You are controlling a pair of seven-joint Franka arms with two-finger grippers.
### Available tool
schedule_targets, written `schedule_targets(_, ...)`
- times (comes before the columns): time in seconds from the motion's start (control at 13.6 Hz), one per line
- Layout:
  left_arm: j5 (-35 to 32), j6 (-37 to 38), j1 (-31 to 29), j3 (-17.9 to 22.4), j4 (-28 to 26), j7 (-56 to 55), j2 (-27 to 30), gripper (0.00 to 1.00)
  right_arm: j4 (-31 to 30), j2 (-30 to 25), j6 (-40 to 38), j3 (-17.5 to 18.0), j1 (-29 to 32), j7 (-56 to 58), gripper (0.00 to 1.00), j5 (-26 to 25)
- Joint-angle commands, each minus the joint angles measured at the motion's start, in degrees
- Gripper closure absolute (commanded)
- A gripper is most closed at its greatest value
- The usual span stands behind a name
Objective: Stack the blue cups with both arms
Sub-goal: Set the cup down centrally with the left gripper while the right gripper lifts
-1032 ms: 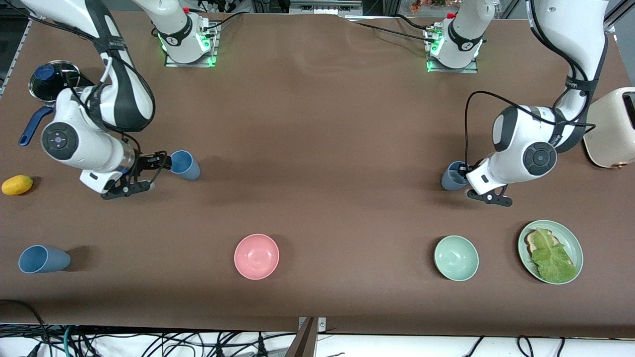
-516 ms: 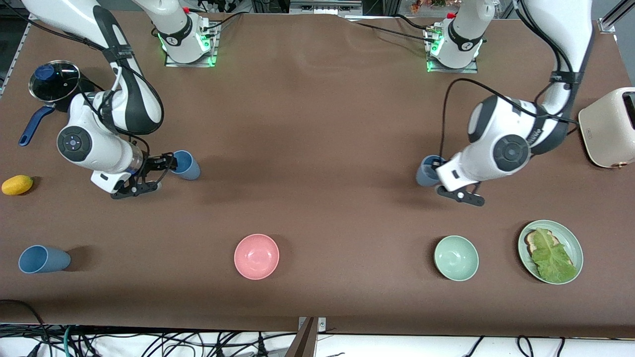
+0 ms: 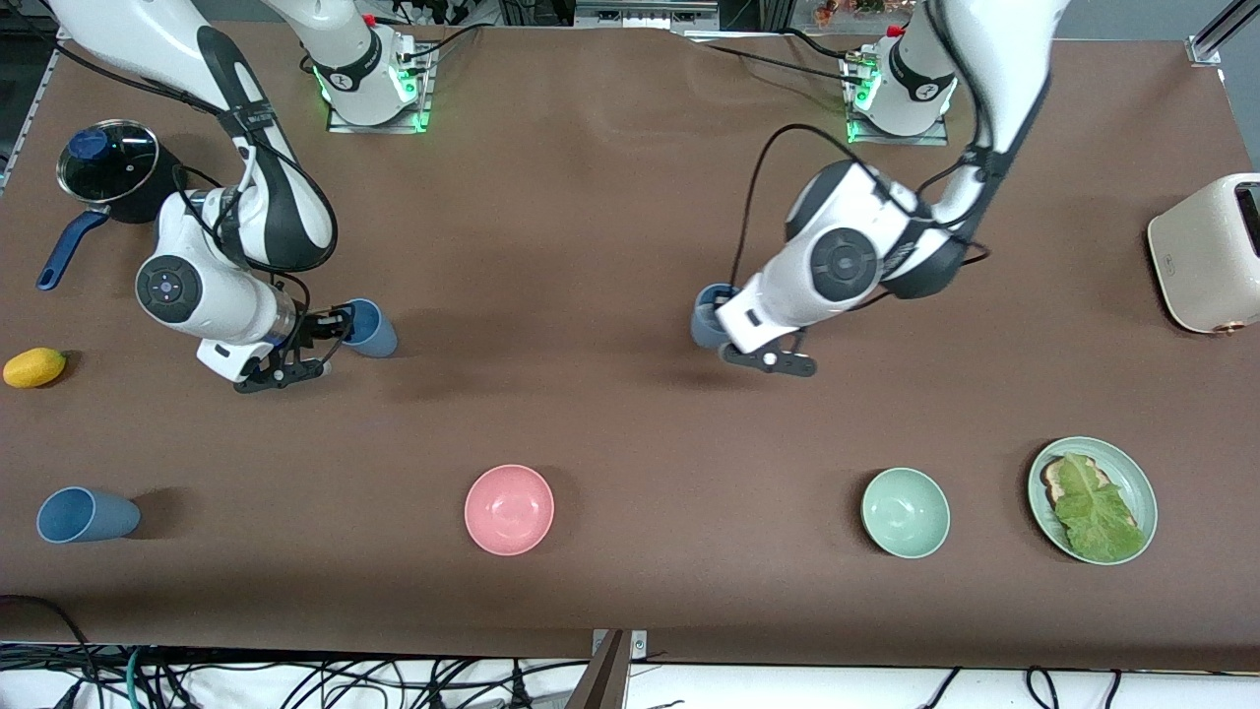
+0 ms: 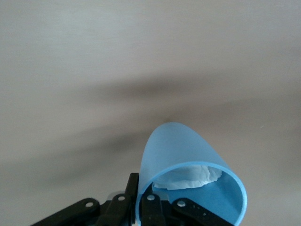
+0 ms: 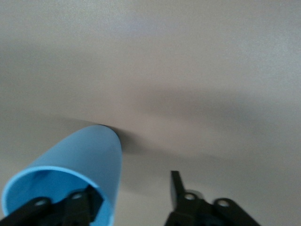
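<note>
Over mid-table I see the left gripper [image 3: 726,335] pinching 1 blue cup [image 3: 705,315]; right gripper [image 3: 330,347], jaws spread, straddles another cup's [image 3: 368,327] rim.

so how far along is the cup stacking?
Done: nothing stacked. In hand: left gripper shut on the carried cup over mid-table; right gripper open astride the second cup. To do: grip, nest them, then add the third cup.
</note>
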State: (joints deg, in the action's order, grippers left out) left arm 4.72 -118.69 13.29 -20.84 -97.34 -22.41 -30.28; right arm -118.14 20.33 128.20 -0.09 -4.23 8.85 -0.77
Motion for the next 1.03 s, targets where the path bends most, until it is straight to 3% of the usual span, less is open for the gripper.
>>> schedule_targets(0.0,1.0,-2.9,3.9,0.3,5.7,-3.4,-7.2,1.00,-0.9,-0.3,0.5,1.0,0.2,-0.6,0.95,1.2)
schedule_targets(0.07,0.8,-4.1,4.2,0.4,5.8,-3.4,-7.6,1.00,-0.8,-0.3,0.1,1.0,0.2,-0.6,1.00,1.7)
schedule_targets(0.22,0.6,-4.5,4.3,0.4,5.8,-3.5,-8.3,1.00,0.4,-1.0,-1.6,1.9,0.2,-0.6,1.00,1.9)
schedule_targets(0.29,0.5,-4.5,4.3,0.4,5.8,-3.5,-8.3,0.69,2.5,-1.7,-4.1,2.5,0.2,-1.5,1.00,2.3)
schedule_targets(0.37,0.4,-4.5,4.2,0.5,5.8,-3.4,-8.4,0.01,6.3,-1.9,-8.9,3.9,0.2,-4.8,1.00,2.2)
schedule_targets(0.52,0.3,-4.2,3.7,0.5,5.9,-3.5,-7.5,0.00,15.4,-1.3,-18.6,7.3,-0.3,-9.9,1.00,2.1)
schedule_targets(0.81,0.2,2.8,-0.4,0.7,6.7,-3.0,-0.9,0.00,27.1,0.6,-23.7,7.7,-6.0,-13.7,1.00,2.4)
schedule_targets(0.96,0.1,9.0,-3.3,0.8,8.6,-1.5,1.6,0.00,32.1,2.9,-26.6,7.7,-8.5,-18.1,1.00,5.3)
